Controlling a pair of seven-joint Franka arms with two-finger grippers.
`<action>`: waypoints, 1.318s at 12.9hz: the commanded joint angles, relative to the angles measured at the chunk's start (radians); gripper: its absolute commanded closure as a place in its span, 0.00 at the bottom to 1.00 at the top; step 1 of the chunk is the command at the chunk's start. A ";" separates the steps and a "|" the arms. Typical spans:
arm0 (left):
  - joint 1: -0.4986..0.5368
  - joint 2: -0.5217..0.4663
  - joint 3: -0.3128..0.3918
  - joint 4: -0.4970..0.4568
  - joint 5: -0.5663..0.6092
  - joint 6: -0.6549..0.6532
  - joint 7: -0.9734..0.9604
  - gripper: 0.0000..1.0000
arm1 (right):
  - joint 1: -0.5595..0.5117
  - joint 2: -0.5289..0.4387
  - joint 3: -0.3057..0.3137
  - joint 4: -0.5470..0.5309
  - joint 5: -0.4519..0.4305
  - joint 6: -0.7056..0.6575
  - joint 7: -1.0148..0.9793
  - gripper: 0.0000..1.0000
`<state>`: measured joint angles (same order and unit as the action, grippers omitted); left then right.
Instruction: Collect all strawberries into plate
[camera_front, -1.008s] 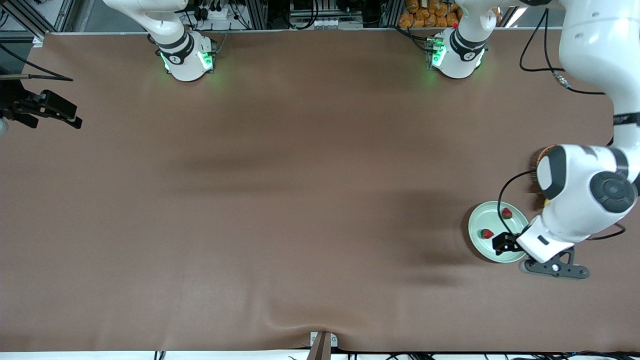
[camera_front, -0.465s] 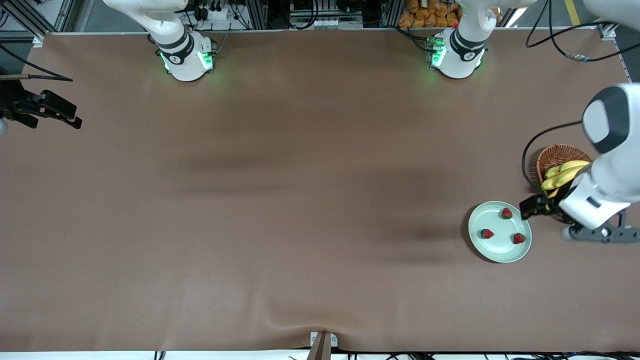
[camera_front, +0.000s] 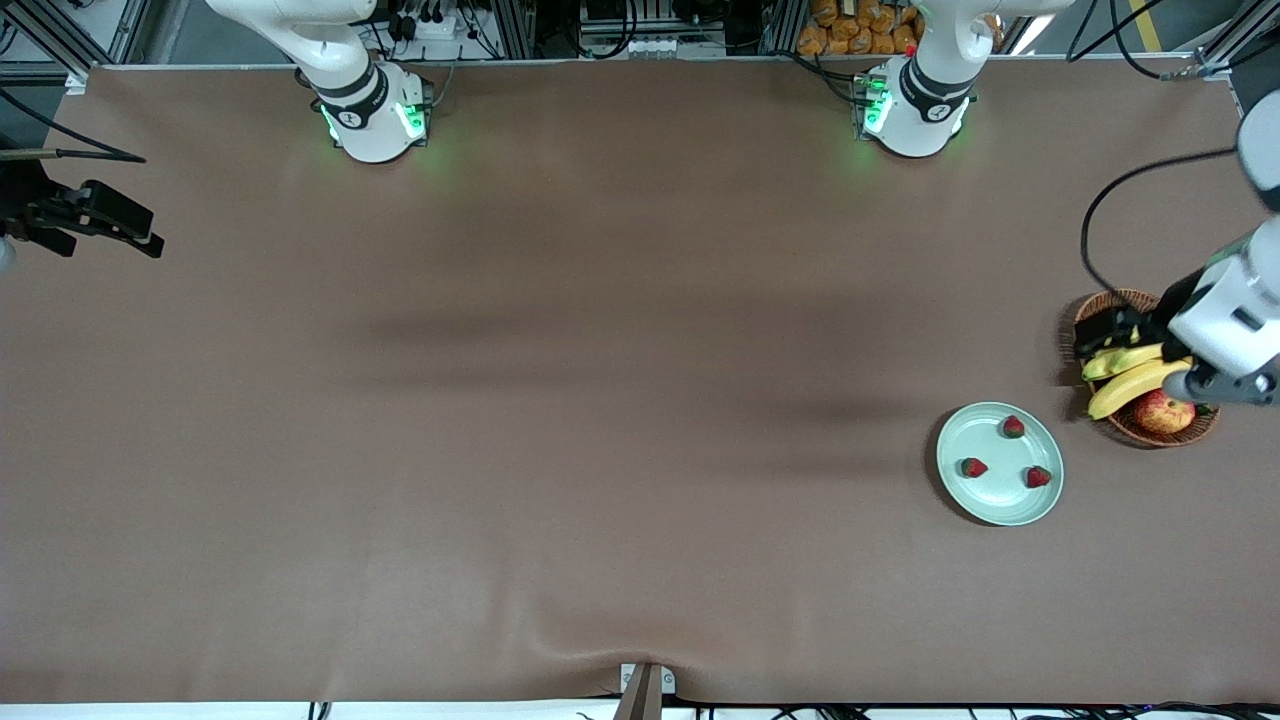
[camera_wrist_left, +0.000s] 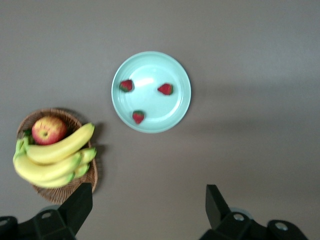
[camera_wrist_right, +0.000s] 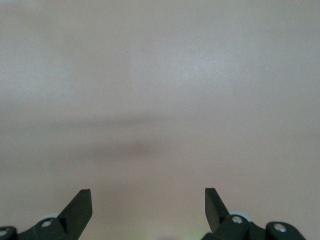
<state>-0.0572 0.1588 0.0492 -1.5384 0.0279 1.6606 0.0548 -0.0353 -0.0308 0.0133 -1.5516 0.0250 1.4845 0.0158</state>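
All three strawberries (camera_front: 1013, 427) (camera_front: 973, 467) (camera_front: 1038, 477) were seen spaced apart on the plate (camera_front: 990, 500), so collection was judged complete. The left gripper (camera_wrist_left: 147, 202) was held over the basket (camera_front: 1160, 432), jaws released and empty. The right gripper (camera_wrist_right: 148, 202), likewise released, waited over the bare brown counter (camera_front: 560, 400)

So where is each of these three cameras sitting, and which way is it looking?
Front view: high across the table, facing both arm bases; plate and basket near the left gripper.
Left wrist view: looks down past its open fingers at the plate, strawberries and basket, which the front view also shows.
Right wrist view: open fingers, bare table.
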 joint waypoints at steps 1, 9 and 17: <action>0.010 -0.119 0.032 -0.086 -0.048 -0.025 0.060 0.00 | -0.002 0.012 0.002 0.027 -0.008 -0.012 0.000 0.00; 0.008 -0.252 0.044 -0.149 -0.040 -0.070 0.046 0.00 | -0.003 0.012 0.002 0.027 -0.008 -0.012 0.000 0.00; 0.003 -0.185 0.028 -0.052 -0.034 -0.079 -0.043 0.00 | -0.003 0.012 0.004 0.027 -0.008 -0.012 0.000 0.00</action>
<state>-0.0522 -0.0419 0.0816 -1.6175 -0.0011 1.5973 0.0303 -0.0353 -0.0296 0.0133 -1.5502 0.0250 1.4845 0.0158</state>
